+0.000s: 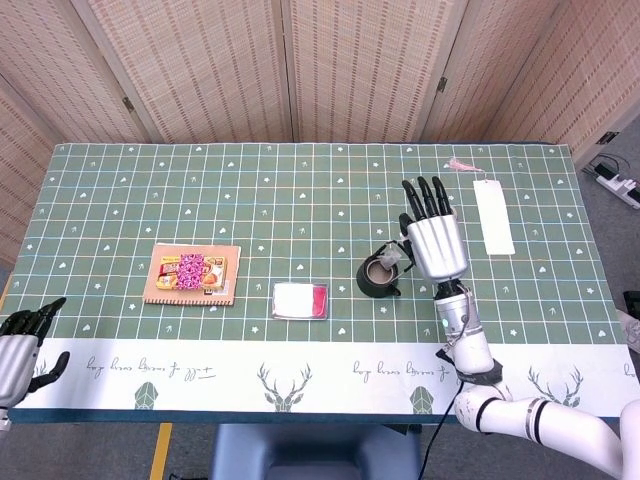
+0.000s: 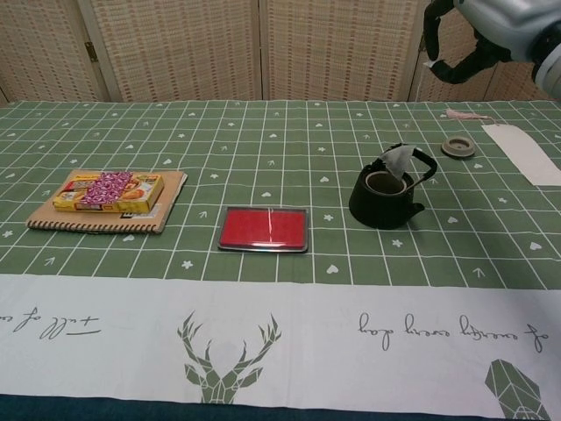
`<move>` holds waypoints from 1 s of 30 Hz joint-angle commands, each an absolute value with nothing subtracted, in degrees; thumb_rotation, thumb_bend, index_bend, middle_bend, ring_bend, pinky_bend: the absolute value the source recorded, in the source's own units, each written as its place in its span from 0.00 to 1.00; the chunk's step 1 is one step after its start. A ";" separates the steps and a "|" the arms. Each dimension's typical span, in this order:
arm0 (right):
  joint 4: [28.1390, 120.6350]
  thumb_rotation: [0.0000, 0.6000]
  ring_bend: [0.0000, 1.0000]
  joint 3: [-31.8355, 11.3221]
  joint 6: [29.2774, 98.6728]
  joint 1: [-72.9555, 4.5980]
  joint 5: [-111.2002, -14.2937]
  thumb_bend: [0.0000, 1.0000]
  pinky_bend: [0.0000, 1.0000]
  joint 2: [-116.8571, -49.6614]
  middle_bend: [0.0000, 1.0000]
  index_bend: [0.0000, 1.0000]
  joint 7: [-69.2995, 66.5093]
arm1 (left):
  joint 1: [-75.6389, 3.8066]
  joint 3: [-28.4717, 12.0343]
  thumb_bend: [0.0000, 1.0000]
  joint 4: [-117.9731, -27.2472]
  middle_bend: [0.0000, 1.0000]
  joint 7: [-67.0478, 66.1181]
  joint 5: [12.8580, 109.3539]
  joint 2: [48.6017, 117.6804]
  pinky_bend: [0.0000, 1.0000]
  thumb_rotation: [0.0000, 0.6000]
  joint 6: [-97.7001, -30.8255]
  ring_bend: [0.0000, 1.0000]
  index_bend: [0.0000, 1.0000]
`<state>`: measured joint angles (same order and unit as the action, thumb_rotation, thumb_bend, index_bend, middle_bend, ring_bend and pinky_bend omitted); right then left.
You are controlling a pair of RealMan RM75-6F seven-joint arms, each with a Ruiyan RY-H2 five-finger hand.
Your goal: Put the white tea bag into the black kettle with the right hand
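Chest view, nearest first: toward the table's (image 2: 280,351) front lies the red ink pad (image 2: 263,229), with the snack box (image 2: 109,191) on its notebook (image 2: 101,219) toward the left edge; right of the pad stands the black kettle (image 2: 383,196), lid off, and the white tea bag (image 2: 394,160) hangs straight over its open mouth, just inside the raised handle. High above, the right hand (image 1: 432,235) pinches what I take to be the bag's string, other fingers spread, so the bag dangles directly below it and the coming move looks like a plain descent; the kettle lid (image 2: 458,146) and a white bookmark (image 2: 526,153) sit beyond, near the far right corner. The left hand (image 1: 18,345) waits off the front left corner, fingers loosely apart and holding nothing, far from the kettle.
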<state>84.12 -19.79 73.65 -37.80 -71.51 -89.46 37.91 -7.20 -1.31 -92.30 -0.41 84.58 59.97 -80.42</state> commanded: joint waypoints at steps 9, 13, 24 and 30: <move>83.34 1.00 0.04 -19.55 74.00 -39.01 -70.91 0.42 0.00 -90.28 0.14 0.64 38.27 | -7.00 -1.21 0.37 -92.42 0.15 0.27 84.84 59.68 0.15 1.00 -80.74 0.19 0.06; 84.60 1.00 0.04 -19.56 74.14 -39.66 -70.75 0.42 0.00 -90.41 0.14 0.64 39.54 | -6.84 -1.16 0.37 -92.53 0.15 0.85 85.24 59.47 0.15 1.00 -81.20 0.19 0.06; 85.14 1.00 0.04 -17.75 73.04 -41.48 -69.63 0.42 0.00 -93.37 0.14 0.64 43.13 | -6.44 -1.26 0.37 -92.21 0.15 3.84 85.81 58.56 0.15 1.00 -82.16 0.19 0.07; 83.47 1.00 0.04 -16.02 72.29 -41.99 -69.78 0.42 0.00 -94.92 0.14 0.64 44.23 | -6.42 -1.32 0.37 -92.05 0.15 4.37 85.81 58.46 0.15 1.00 -82.21 0.19 0.07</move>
<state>83.99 -16.55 72.49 -41.85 -69.63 -94.47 43.84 -6.42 -1.32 -92.05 4.37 85.82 58.47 -82.21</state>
